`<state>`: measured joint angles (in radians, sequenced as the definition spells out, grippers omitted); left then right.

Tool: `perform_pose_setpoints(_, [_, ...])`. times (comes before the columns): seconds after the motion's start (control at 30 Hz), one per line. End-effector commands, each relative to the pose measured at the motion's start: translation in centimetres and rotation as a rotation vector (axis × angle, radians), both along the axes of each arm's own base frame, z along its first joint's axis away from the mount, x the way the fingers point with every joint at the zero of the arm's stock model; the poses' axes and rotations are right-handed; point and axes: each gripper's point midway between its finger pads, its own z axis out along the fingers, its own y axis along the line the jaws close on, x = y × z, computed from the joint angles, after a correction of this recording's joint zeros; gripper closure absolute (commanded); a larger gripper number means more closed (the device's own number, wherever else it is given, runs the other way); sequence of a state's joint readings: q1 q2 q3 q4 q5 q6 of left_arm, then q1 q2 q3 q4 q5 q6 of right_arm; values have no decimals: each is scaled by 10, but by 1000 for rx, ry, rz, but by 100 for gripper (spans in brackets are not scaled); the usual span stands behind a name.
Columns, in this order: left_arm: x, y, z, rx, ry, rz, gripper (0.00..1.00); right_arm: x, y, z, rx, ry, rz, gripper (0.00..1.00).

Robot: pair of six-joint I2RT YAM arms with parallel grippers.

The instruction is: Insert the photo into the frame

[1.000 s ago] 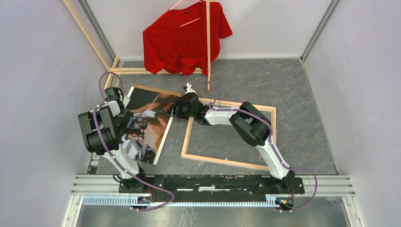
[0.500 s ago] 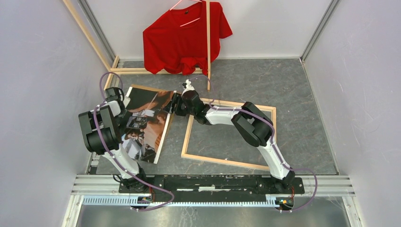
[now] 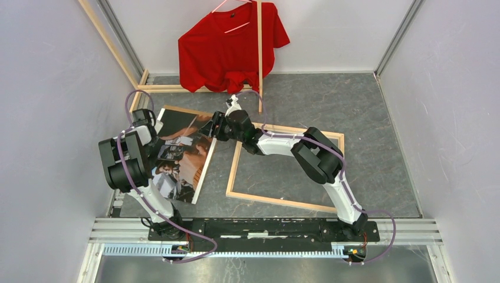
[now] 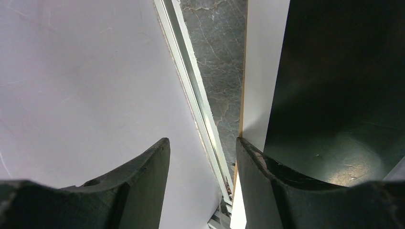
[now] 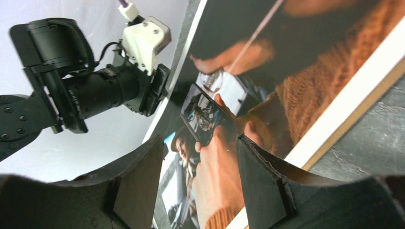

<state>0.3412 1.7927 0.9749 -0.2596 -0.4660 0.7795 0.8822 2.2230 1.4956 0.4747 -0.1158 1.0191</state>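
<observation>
The photo (image 3: 180, 156) lies face up at the table's left, showing people in dark and orange tones. Just to its right the frame (image 3: 283, 201), bare wood side up, lies flat and holds nothing. My right gripper (image 3: 216, 127) hangs open over the photo's upper right edge; in the right wrist view the print (image 5: 286, 71) fills the gap between its fingers (image 5: 200, 138). My left gripper (image 3: 148, 125) stands open at the photo's left edge by the wall. In its own view (image 4: 203, 143) the right finger is beside the photo's white border (image 4: 262, 57).
A brown cardboard sheet (image 3: 188, 110) pokes out under the photo's far edge. A red T-shirt (image 3: 230, 47) hangs on a wooden rack (image 3: 259, 59) at the back. The left wall (image 4: 86, 71) and its metal rail (image 4: 191, 81) are close to my left gripper.
My right gripper has moved a little toward the back left over the photo's corner. The left arm has stayed in place. Photo and frame have not moved.
</observation>
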Motion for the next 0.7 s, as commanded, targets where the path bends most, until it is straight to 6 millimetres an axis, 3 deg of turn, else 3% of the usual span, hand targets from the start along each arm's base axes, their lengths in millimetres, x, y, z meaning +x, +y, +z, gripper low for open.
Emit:
perform_pose_setpoints(0.0, [-19, -43, -66, -257, 95, -76, 38, 10, -9, -10, -55, -9, -38, 37])
perform_pose_setpoints(0.17, [-18, -47, -67, -271, 92, -87, 39, 29, -35, -25, -220, -18, -140, 33])
perform_pose_setpoints(0.3, [-21, -54, -68, -278, 96, -99, 39, 23, -48, -51, -281, 26, -149, 32])
perform_pose_setpoints(0.43, [-22, -68, -63, -333, 93, -117, 40, 12, -51, -64, -293, 60, -131, 31])
perform_pose_setpoints(0.53, [-15, -75, -46, -411, 58, -109, 40, 6, -48, -67, -284, 73, -115, 29])
perform_pose_setpoints(0.67, [14, -52, -8, -396, -78, -51, 38, 2, -51, -73, -289, 91, -112, 27])
